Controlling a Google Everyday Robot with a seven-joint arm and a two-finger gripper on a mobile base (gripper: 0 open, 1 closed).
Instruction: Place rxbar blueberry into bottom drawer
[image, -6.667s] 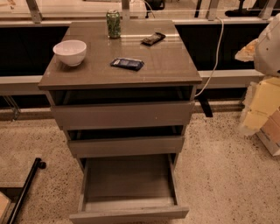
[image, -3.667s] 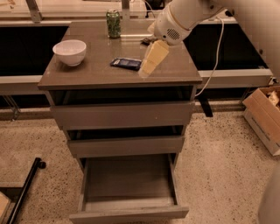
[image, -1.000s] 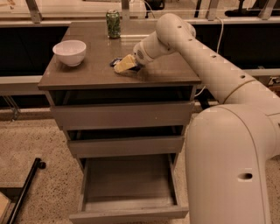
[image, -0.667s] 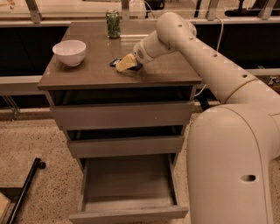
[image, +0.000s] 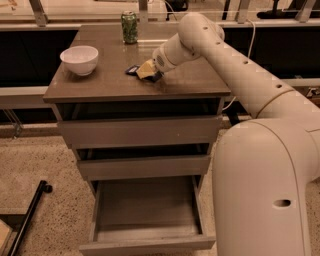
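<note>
The rxbar blueberry (image: 132, 69) lies on the cabinet top, left of centre. Both its dark ends show; the rest is hidden under my gripper. My gripper (image: 145, 72) is down on the bar, with the arm reaching in from the right. The bottom drawer (image: 147, 212) is pulled open at the foot of the cabinet, and its grey inside holds nothing. The two drawers above it are shut.
A white bowl (image: 79, 59) sits on the left of the cabinet top (image: 190, 85). A green can (image: 129, 27) stands at the back. My white arm and body (image: 265, 190) fill the right side. A black pole (image: 27, 220) lies on the floor at left.
The arm has come in from the right and dropped onto the bar on the cabinet top. Over the last second it has hardly moved. The bar stays in place.
</note>
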